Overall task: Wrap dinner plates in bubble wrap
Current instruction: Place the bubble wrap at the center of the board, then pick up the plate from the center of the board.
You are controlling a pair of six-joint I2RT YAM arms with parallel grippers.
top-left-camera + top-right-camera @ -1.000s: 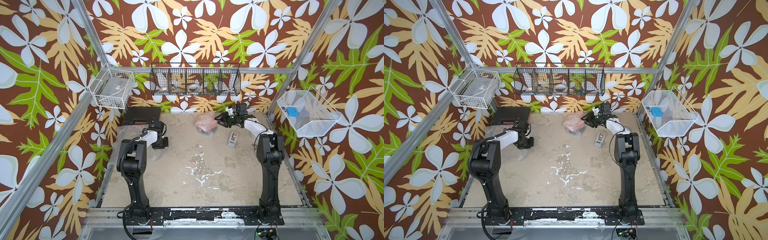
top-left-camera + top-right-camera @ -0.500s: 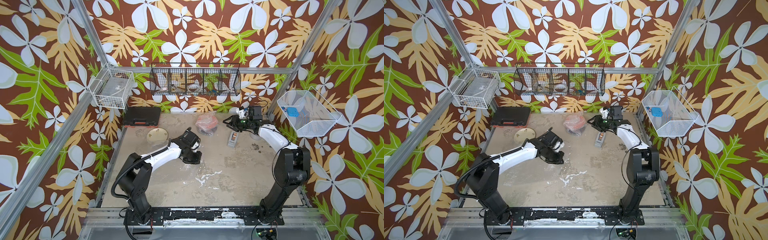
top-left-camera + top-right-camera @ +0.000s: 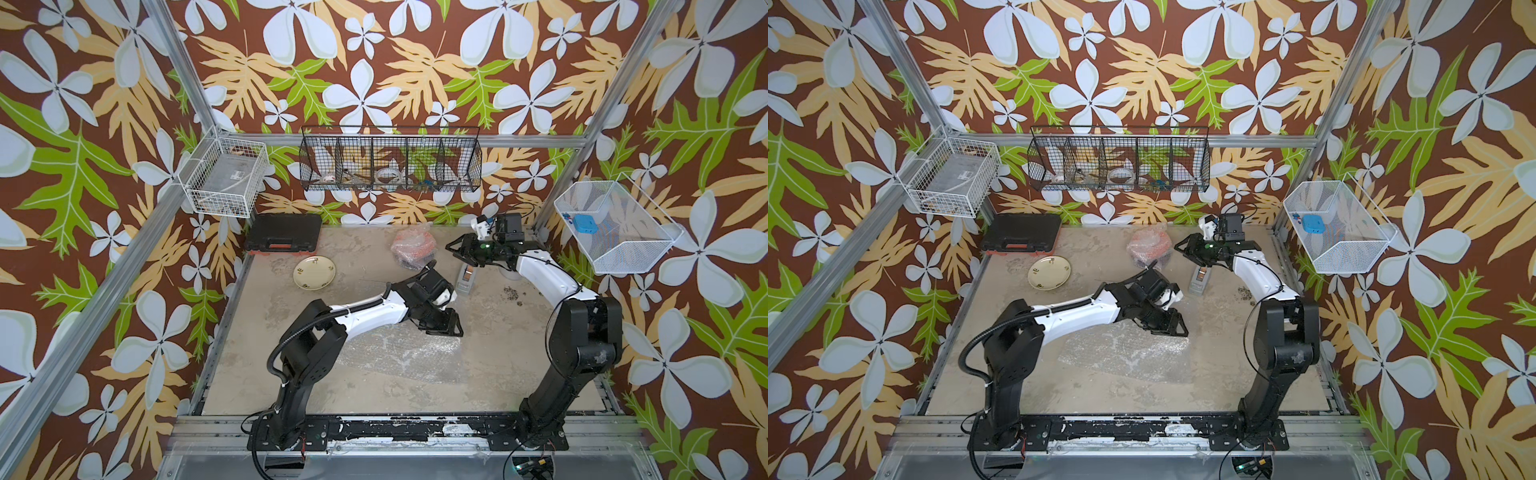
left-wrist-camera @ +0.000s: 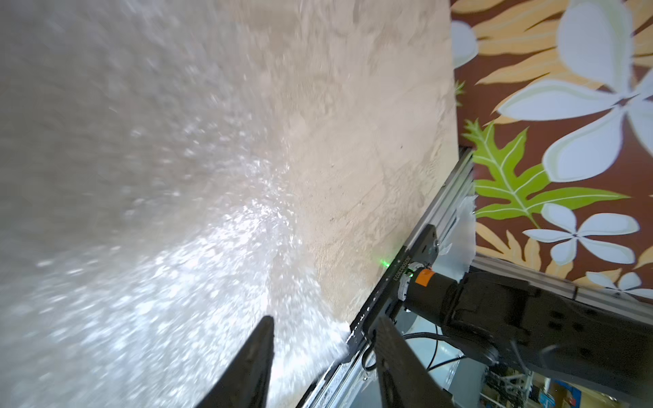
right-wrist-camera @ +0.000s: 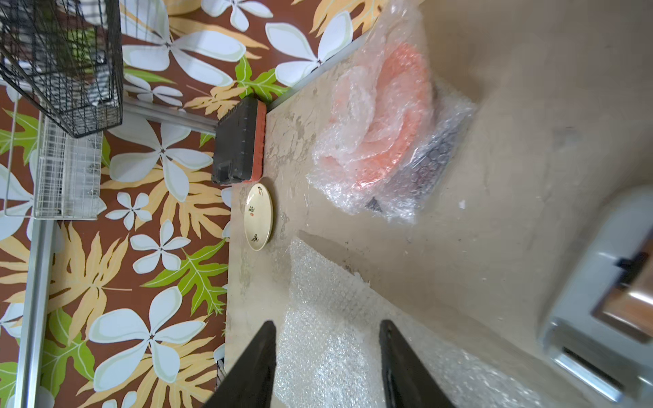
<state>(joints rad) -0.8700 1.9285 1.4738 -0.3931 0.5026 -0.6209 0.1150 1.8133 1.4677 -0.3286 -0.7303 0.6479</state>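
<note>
A cream dinner plate [image 3: 314, 272] [image 3: 1049, 272] [image 5: 258, 217] lies bare at the back left of the table. An orange plate [image 3: 413, 247] [image 3: 1148, 245] [image 5: 388, 116] sits at the back middle, bundled in bubble wrap. A dark wrapped bundle [image 5: 427, 159] lies against it. A loose sheet of bubble wrap [image 3: 399, 357] [image 3: 1129, 353] [image 4: 141, 247] [image 5: 335, 318] lies flat mid-table. My left gripper [image 3: 445, 331] [image 3: 1173, 330] [image 4: 325, 321] hangs open just over that sheet's far right corner, holding nothing. My right gripper [image 3: 453, 252] [image 3: 1183, 251] [image 5: 327, 323] is open and empty, beside the orange bundle.
A grey tape dispenser [image 3: 465, 278] [image 3: 1200, 280] [image 5: 600, 293] stands under the right gripper. A black case [image 3: 284, 232] [image 5: 240, 141] lies at the back left. A white basket [image 3: 224, 183], a black wire basket [image 3: 390, 164] and a mesh basket [image 3: 615, 228] hang on the walls.
My left arm swung from the back left corner to mid-table, uncovering the cream plate, and its jaws went from shut to open. The right arm's elbow shifted right; its gripper stayed open.
</note>
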